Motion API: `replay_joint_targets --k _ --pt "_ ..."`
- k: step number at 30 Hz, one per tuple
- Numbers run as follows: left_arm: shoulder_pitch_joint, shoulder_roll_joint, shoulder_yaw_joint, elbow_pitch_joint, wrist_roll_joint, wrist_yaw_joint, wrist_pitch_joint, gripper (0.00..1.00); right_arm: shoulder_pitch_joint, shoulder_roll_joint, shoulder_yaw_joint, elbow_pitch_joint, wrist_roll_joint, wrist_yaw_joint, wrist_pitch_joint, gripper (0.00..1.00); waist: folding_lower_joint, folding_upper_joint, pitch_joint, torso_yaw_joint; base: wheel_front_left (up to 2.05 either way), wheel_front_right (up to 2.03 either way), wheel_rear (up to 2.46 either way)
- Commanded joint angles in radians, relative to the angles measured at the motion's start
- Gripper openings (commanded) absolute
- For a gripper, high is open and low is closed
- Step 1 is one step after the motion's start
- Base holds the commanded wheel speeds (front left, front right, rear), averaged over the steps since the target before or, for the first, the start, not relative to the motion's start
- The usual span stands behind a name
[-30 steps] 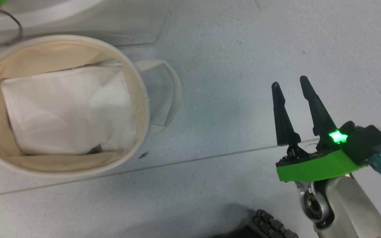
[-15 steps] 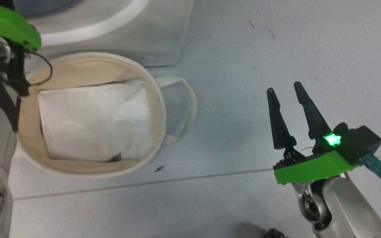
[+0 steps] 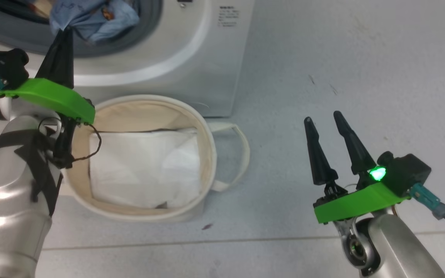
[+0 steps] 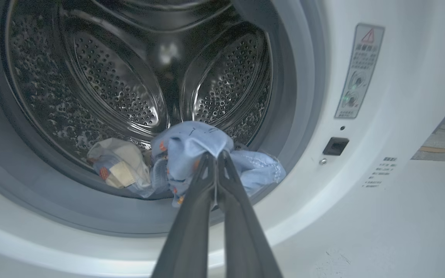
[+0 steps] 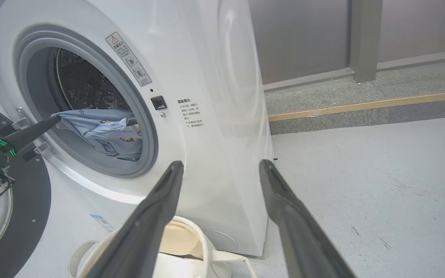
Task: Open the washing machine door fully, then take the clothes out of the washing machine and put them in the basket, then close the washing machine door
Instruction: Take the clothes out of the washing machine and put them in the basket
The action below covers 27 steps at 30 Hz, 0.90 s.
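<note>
blue orange-printed clothes (image 4: 191, 148), cream basket (image 3: 137, 112)

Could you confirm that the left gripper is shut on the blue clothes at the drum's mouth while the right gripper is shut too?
No: the right gripper is open, its fingers apart in the right wrist view. The left gripper is shut on the clothes at the mouth of the drum.

The drum (image 4: 122, 88) is shiny perforated steel, the clothes (image 4: 191, 143) soft cloth, the basket (image 3: 137, 114) matt canvas (limp handles), the machine (image 5: 226, 96) glossy, the floor (image 3: 323, 58) matt.
</note>
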Motion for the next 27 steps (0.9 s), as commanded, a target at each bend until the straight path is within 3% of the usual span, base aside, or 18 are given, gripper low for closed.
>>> replay_joint_targets --k 1,6,14,21,27 --pt "-0.017 0.060 0.025 -0.064 0.009 -0.005 -0.012 0.00 0.013 -0.001 0.022 -0.025 0.005 0.007 -0.009 1.00 0.0001 0.0000 -0.051 0.042 0.00 0.00 0.00" --pt "0.060 0.120 0.012 -0.315 0.033 0.021 0.032 0.00 0.026 0.009 0.035 -0.013 0.014 0.007 -0.011 1.00 0.0001 0.0000 -0.115 0.081 0.00 0.00 0.00" --pt "0.194 0.184 0.040 -0.714 -0.013 0.110 0.232 0.00 0.034 0.018 0.043 0.001 0.021 0.007 -0.012 1.00 0.0001 0.0000 -0.157 0.115 0.00 0.00 0.00" --pt "0.295 0.215 0.060 -0.832 -0.059 0.152 0.327 0.00 0.027 0.020 0.050 0.004 0.026 0.007 -0.012 1.00 0.0001 0.0000 -0.137 0.105 0.00 0.00 0.00" --pt "0.394 0.207 0.066 -0.807 -0.087 0.175 0.327 0.00 0.011 0.028 0.060 0.011 0.030 0.007 -0.012 1.00 0.0001 0.0000 -0.104 0.074 0.00 0.00 0.00"
